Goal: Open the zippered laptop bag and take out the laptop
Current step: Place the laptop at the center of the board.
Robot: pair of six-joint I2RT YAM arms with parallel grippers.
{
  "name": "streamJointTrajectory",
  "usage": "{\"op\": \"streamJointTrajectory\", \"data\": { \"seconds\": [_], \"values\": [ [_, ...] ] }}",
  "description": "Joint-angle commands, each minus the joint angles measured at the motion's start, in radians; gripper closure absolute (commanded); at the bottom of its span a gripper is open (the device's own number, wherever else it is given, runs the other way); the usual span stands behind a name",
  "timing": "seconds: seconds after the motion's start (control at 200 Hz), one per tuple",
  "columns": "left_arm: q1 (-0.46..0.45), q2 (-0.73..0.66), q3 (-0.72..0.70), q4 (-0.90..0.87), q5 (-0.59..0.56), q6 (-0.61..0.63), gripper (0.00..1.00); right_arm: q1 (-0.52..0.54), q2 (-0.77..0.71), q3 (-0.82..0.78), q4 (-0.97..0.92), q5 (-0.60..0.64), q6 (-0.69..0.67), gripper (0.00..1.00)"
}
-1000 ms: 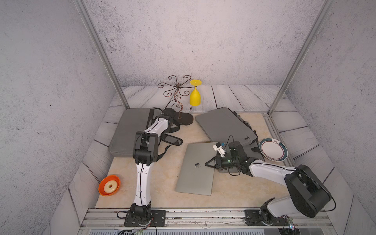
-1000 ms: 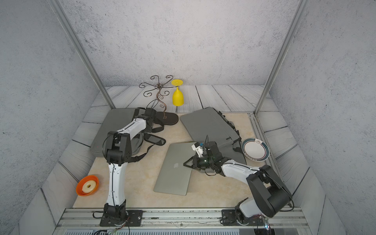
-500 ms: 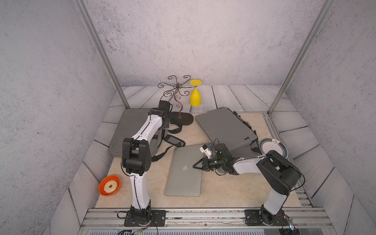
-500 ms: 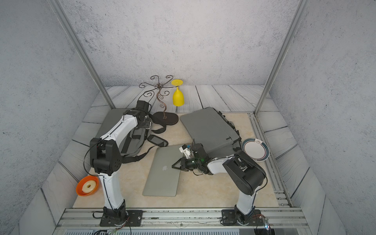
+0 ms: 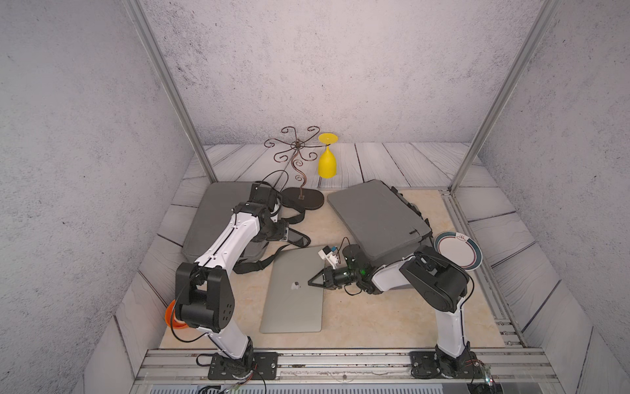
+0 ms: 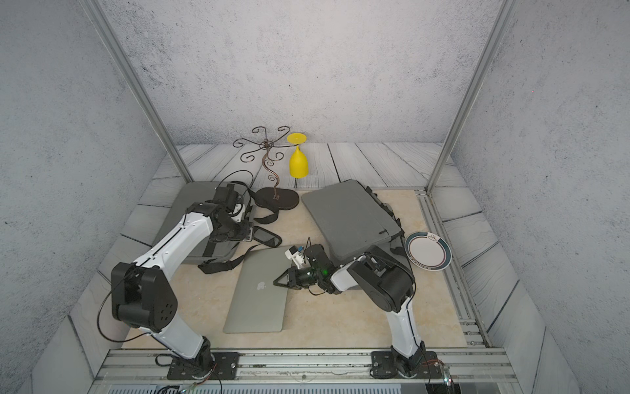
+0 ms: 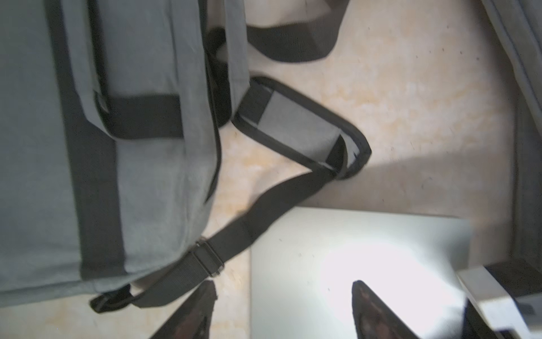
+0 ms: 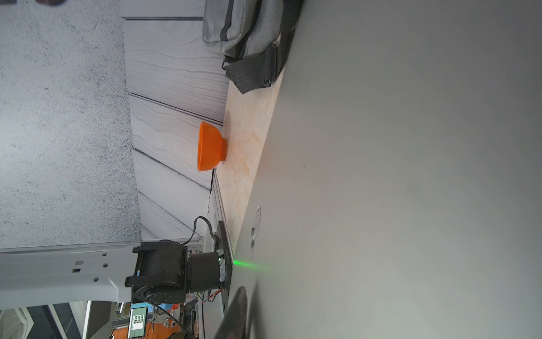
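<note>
1. Grey walls ring our bench (image 5: 392, 317); laptop (image 5: 289, 307) lies between left bag (image 5: 214, 218) and right bag (image 5: 375, 215).
2. Our right gripper (image 5: 312, 282) pinches its edge; left gripper (image 7: 283, 286) gapes empty.
3. We judge it stiff, slick: grip edges.

In both top views we look down steeply from high above the front rail (image 5: 341, 363), facing the back wall (image 5: 341, 85), taking in the whole table (image 5: 375, 317); the pair differ only by a slight sideways shift. Our left wrist camera looks straight down, close over the grey bag (image 7: 146, 176) and a laptop (image 7: 322, 234) corner. Our right wrist camera, rolled sideways, skims that laptop's lid toward the orange bowl (image 8: 209, 146).
</note>
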Motion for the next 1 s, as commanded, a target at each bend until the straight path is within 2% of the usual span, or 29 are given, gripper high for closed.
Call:
{"op": "streamJointTrajectory", "data": {
  "seconds": [0.0, 0.165, 0.405, 0.54, 0.691, 0.991],
  "values": [
    [-0.002, -0.056, -0.061, -0.003, 0.092, -0.031, 0.25, 0.022, 0.041, 0.044, 0.111, -0.013, -0.024, 0.93],
    [0.001, -0.114, -0.132, -0.011, 0.112, -0.038, 0.25, 0.031, 0.066, 0.078, 0.072, -0.012, -0.046, 0.78],
    [0.005, -0.142, -0.152, -0.006, 0.121, -0.052, 0.24, 0.049, 0.114, 0.114, 0.098, -0.009, -0.011, 0.76],
    [0.005, -0.145, -0.155, -0.009, 0.125, -0.051, 0.24, 0.061, 0.145, 0.120, 0.144, 0.005, 0.025, 0.71],
    [0.005, -0.144, -0.183, 0.004, 0.166, -0.060, 0.24, 0.075, 0.152, 0.130, 0.093, 0.029, -0.008, 0.65],
    [0.005, -0.109, -0.208, 0.043, 0.234, -0.078, 0.24, 0.104, 0.206, 0.170, 0.091, 0.047, -0.009, 0.63]
  ]
}}
